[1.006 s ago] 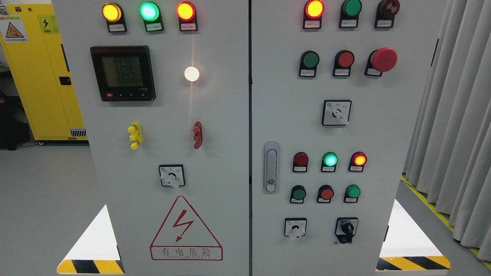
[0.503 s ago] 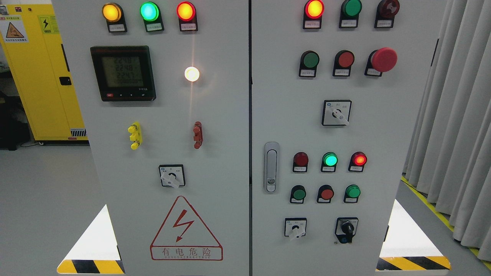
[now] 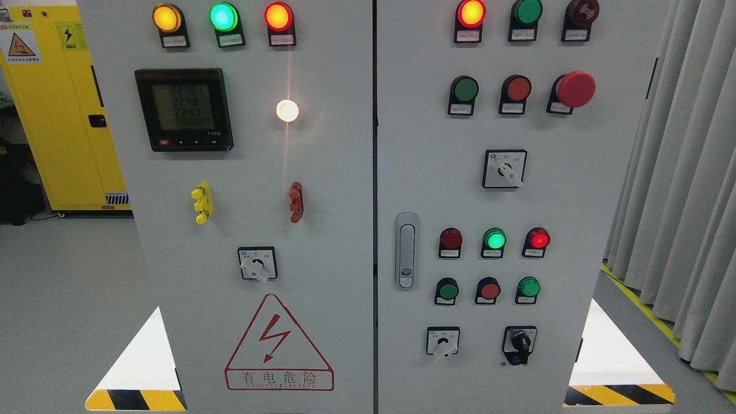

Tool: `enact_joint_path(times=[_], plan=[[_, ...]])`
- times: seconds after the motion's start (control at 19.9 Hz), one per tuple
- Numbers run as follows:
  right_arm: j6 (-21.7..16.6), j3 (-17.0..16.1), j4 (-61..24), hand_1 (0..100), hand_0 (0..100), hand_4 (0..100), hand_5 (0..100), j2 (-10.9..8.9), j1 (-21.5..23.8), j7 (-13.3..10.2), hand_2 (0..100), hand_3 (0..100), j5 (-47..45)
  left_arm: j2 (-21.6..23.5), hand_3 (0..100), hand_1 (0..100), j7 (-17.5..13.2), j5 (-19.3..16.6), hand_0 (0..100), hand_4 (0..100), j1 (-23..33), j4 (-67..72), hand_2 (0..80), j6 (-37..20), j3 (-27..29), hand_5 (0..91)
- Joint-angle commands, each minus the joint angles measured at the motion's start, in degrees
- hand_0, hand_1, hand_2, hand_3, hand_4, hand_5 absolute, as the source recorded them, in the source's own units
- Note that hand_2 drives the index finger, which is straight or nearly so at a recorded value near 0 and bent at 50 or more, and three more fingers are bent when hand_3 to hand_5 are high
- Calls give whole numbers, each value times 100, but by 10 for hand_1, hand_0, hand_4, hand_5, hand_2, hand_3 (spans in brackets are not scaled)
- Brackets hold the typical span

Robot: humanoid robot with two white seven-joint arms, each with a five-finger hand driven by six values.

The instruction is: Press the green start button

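Note:
A grey control cabinet (image 3: 575,201) fills the head view. Its right door carries green push buttons: one in the upper row (image 3: 465,89), one at the lower left (image 3: 447,291) and one at the lower right (image 3: 528,287). Red push buttons (image 3: 518,88) (image 3: 490,290) sit beside them. A green lamp (image 3: 494,238) glows in the row above the lower buttons. Neither of my hands nor arms shows in the view.
A red mushroom emergency stop (image 3: 575,89) stands at the upper right. Rotary switches (image 3: 505,169) (image 3: 443,341), a key switch (image 3: 520,344) and the door handle (image 3: 406,250) are on the right door. A yellow cabinet (image 3: 63,109) stands at left, curtains (image 3: 684,172) at right.

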Motion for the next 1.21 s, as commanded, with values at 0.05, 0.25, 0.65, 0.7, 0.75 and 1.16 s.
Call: enact_joint_path(times=[0.05, 0.25, 0.65, 0.7, 0.75, 1.16], plan=[[-527, 462, -2695, 400, 197, 9, 0, -13, 362, -133, 0, 0, 601, -444, 0, 556, -3, 0, 120, 0, -114, -123, 0, 4, 7, 0], [-676, 550, -3617, 414, 190, 75, 0, -249, 572, -326, 0, 41, 601, -637, 0, 556, -3, 0, 120, 0, -97, -106, 0, 4, -2, 0], [-1001, 348, -5560, 432, 194, 201, 0, -347, 670, -494, 0, 167, 1048, -849, 0, 556, -3, -9, 120, 0, -97, -123, 0, 4, -2, 0], [-1063, 331, -5797, 439, 199, 225, 0, -347, 670, -494, 0, 199, 1084, -866, 0, 556, -3, -9, 120, 0, -97, -123, 0, 4, -2, 0], [-1115, 304, -5991, 448, 207, 274, 21, -347, 670, -485, 0, 245, 1093, -901, 0, 556, -3, -9, 120, 0, -97, -123, 0, 4, -2, 0], [-1352, -46, -7170, 492, 258, 431, 214, -312, 635, -494, 0, 398, 1251, -919, 0, 556, -3, -17, 120, 0, -97, -158, 0, 4, -19, 0]])
